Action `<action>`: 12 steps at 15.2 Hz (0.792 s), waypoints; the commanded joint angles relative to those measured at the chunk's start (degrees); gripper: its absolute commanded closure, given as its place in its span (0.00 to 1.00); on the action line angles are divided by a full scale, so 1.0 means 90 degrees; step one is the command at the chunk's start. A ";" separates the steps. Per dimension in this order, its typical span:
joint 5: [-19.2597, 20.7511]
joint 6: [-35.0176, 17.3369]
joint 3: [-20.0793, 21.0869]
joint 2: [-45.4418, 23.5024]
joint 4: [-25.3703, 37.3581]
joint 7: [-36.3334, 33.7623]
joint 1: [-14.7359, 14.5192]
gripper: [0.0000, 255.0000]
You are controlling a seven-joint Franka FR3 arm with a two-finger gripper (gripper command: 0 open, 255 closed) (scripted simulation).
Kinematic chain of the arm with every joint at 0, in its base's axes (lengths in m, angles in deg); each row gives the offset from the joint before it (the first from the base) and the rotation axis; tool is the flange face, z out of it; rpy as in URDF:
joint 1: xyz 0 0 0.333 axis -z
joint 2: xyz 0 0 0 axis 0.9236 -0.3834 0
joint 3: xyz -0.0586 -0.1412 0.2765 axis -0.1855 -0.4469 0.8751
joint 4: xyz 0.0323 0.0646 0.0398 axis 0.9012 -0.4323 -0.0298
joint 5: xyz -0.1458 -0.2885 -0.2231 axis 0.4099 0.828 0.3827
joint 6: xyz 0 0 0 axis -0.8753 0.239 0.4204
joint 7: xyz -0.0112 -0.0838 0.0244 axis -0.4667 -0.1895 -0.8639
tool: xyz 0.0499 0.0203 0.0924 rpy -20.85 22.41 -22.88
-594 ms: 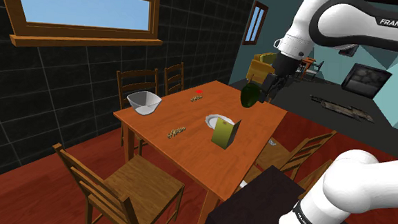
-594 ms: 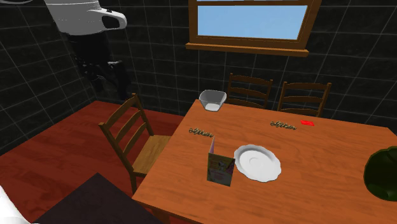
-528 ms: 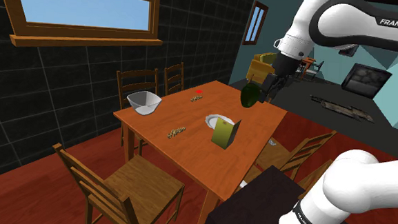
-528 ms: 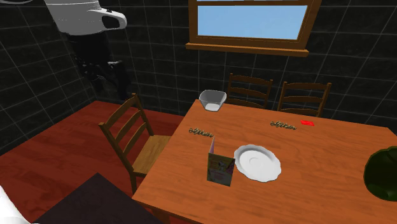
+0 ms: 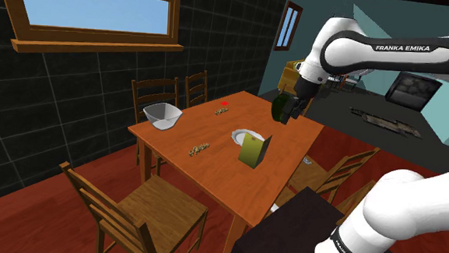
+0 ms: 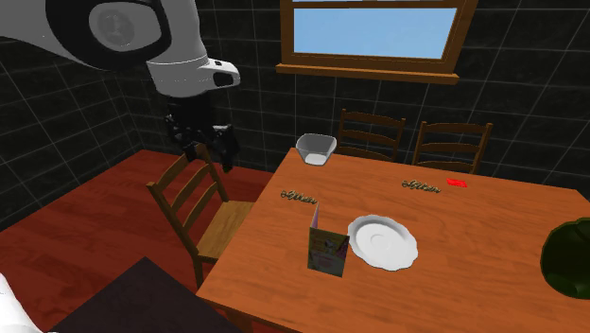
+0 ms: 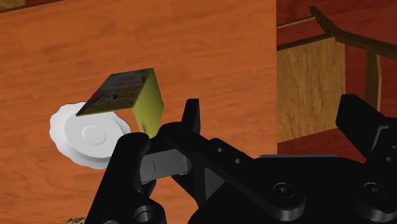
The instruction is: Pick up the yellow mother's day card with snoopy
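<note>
Jaws: released and holding nothing; in the wrist view my two fingers [image 7: 127,181] stand apart with nothing between them.
Shoulder view, jaws: they hang from my arm [image 5: 374,52] high over the tabletop [image 5: 207,133], toward the view's right and close by a dark green round thing [image 5: 276,110].
Shoulder view, card: the yellow card [image 5: 254,150] stands folded and upright on the tabletop, just beside a white plate [image 5: 246,136]. A white bowl [image 5: 163,115] sits well apart from it, on the window side.
Second exterior view, jaws: they sit high at the view's left, seen over a wooden chair [image 6: 224,227] and well apart from the card.
Second exterior view, card: the card [image 6: 327,248] stands near the tabletop's [image 6: 473,236] front edge with its printed face this way. The plate [image 6: 382,241] is just to its right.
Wrist view, card: the card [image 7: 127,95] is ahead of my fingers rather than between them, next to the plate [image 7: 83,137].
Step in hand: by my reckoning this is the approach, with the grasp not yet begun.
Next move: I judge I need to descend toward the card and turn so one finger goes on each side of the folded sheet. I should then close near its top edge.
Caution: it looks thin and light, so a nudge could tip or slide it, and the plate leaves little room on that side.
</note>
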 commanded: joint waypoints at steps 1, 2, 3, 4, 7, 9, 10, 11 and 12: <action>0.0055 -0.0414 -0.0103 -0.0353 -0.0048 0.0176 0.0022 0.00; 0.0086 -0.0615 -0.0171 -0.0537 -0.0066 0.0279 0.0040 0.00; 0.0112 -0.0816 -0.0238 -0.0728 -0.0074 0.0382 0.0057 0.00; 0.0134 -0.1014 -0.0305 -0.0928 -0.0073 0.0485 0.0073 0.00; 0.0172 -0.1591 -0.0505 -0.1565 -0.0011 0.0800 0.0108 0.00; 0.0167 -0.1956 -0.0635 -0.2019 0.0078 0.1017 0.0123 0.00; 0.0155 -0.2131 -0.0698 -0.2253 0.0137 0.1129 0.0128 0.00; 0.0135 -0.2300 -0.0761 -0.2491 0.0205 0.1243 0.0130 0.00; 0.0106 -0.2462 -0.0822 -0.2732 0.0283 0.1361 0.0132 0.00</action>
